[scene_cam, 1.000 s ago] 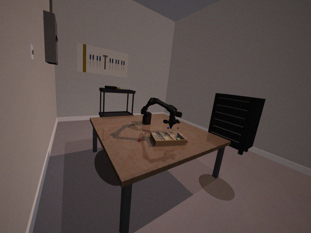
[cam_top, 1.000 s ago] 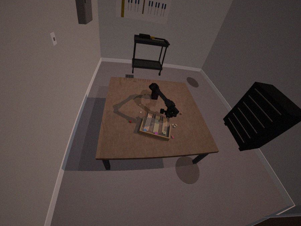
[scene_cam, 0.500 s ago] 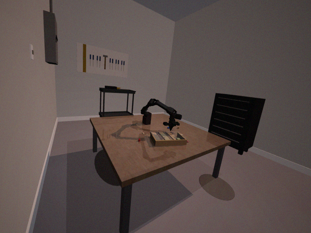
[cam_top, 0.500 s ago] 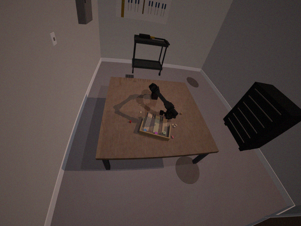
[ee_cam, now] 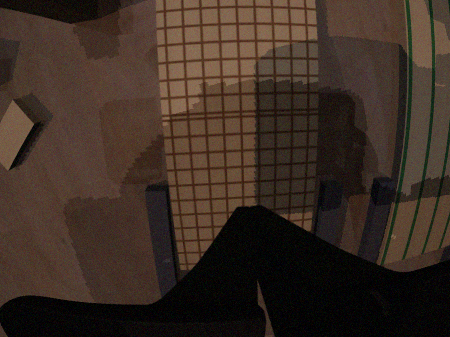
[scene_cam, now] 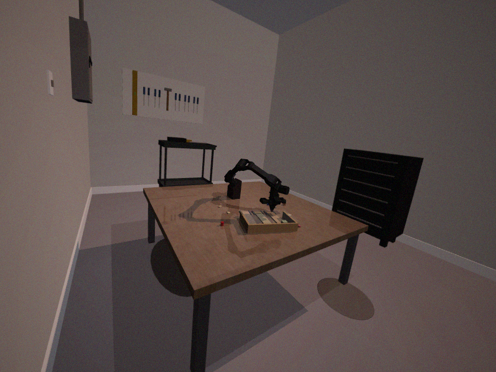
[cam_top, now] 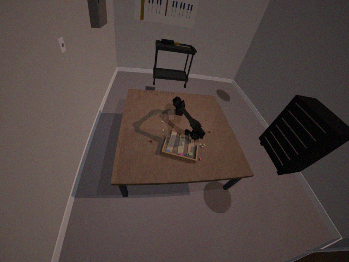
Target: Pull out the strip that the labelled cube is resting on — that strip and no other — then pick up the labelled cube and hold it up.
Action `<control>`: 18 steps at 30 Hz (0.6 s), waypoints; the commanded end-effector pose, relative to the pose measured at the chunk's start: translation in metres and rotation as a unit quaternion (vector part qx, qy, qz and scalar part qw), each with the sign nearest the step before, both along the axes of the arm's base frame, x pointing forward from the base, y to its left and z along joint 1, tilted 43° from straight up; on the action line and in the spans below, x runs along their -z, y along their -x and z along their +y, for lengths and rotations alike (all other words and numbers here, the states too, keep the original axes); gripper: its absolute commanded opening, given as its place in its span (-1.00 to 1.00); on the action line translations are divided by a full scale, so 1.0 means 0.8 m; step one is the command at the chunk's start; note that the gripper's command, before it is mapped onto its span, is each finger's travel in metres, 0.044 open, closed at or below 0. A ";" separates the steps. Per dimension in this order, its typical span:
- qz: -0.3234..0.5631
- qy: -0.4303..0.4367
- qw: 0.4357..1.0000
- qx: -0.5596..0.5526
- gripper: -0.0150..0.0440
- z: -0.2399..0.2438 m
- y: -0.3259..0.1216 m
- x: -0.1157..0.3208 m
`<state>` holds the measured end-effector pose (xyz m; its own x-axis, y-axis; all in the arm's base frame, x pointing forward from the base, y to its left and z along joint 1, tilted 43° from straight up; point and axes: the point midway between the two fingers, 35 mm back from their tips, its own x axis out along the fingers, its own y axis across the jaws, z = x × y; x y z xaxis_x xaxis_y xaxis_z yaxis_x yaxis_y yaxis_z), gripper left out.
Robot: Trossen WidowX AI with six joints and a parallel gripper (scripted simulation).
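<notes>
Showing grid-patterned strip [ee_cam: 210, 97] directly beneath closed end effector [cam_top: 188, 139] [scene_cam: 271, 209] [ee_cam: 248, 218], between dark guides [ee_cam: 160, 237] [ee_cam: 330, 212]

a black drawer cabinet [cam_top: 302, 134] [scene_cam: 376, 192] and dark cart [cam_top: 174, 49] [scene_cam: 186, 144] stood in a dimly lit, pale-walled room.

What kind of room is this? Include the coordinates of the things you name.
Probably a workshop: a pale board of blue-handled screwdrivers [cam_top: 157, 1] [scene_cam: 155, 92] hangs on the wall, and a black metal drawer cabinet [cam_top: 286, 136] [scene_cam: 368, 186] stands beside the brown wooden table [cam_top: 154, 169] [scene_cam: 206, 260].

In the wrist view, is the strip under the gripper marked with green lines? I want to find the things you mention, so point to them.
No, the strip [ee_cam: 225, 142] just ahead of the gripper [ee_cam: 248, 218] has a brown grid.
</notes>
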<state>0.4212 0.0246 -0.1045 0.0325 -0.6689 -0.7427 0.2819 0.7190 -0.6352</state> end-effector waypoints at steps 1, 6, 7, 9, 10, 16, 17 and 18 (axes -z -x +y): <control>0.006 0.004 1.000 -0.002 -0.49 -0.007 0.004 0.010; 0.006 0.005 1.000 -0.002 -0.49 -0.010 0.004 0.014; 0.006 0.005 1.000 -0.002 -0.49 -0.010 0.004 0.014; 0.006 0.005 1.000 -0.002 -0.49 -0.010 0.004 0.014; 0.006 0.005 1.000 -0.002 -0.49 -0.010 0.004 0.014; 0.006 0.005 1.000 -0.002 -0.49 -0.010 0.004 0.014; 0.006 0.005 1.000 -0.002 -0.49 -0.010 0.004 0.014; 0.006 0.005 1.000 -0.002 -0.49 -0.010 0.004 0.014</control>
<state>0.4180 0.0171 -0.1151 0.0242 -0.6720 -0.7401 0.2752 0.7162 -0.6413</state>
